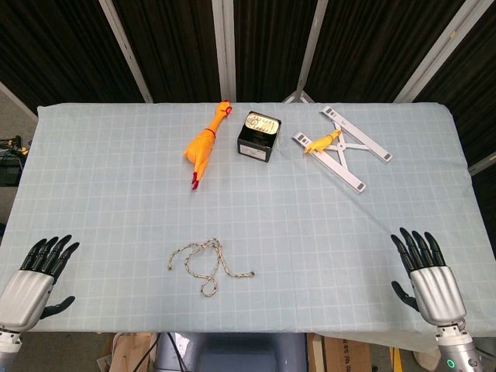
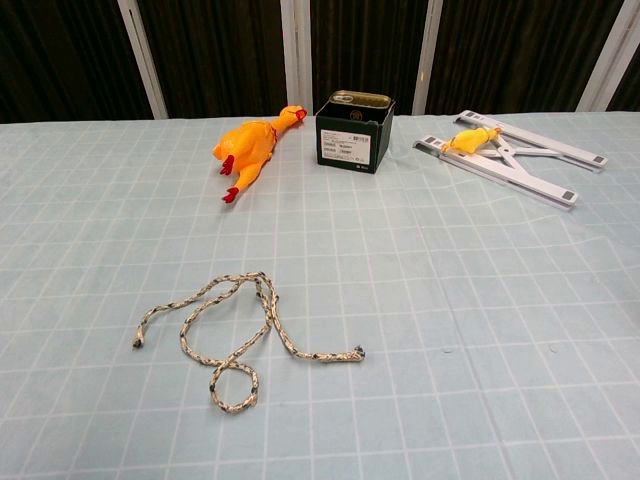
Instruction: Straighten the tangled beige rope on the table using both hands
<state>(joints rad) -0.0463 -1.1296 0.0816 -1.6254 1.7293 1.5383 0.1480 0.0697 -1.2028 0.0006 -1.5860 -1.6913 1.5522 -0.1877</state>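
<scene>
The beige rope lies tangled in loose loops on the checked tablecloth, near the front and a little left of centre; the chest view shows the rope with one end at the left and the other at the right. My left hand hovers at the front left corner, fingers apart, holding nothing. My right hand is at the front right corner, also with fingers spread and nothing in it. Both hands are well away from the rope. Neither hand shows in the chest view.
At the back of the table lie a yellow rubber chicken, a black box, and a white folding stand with a small yellow toy on it.
</scene>
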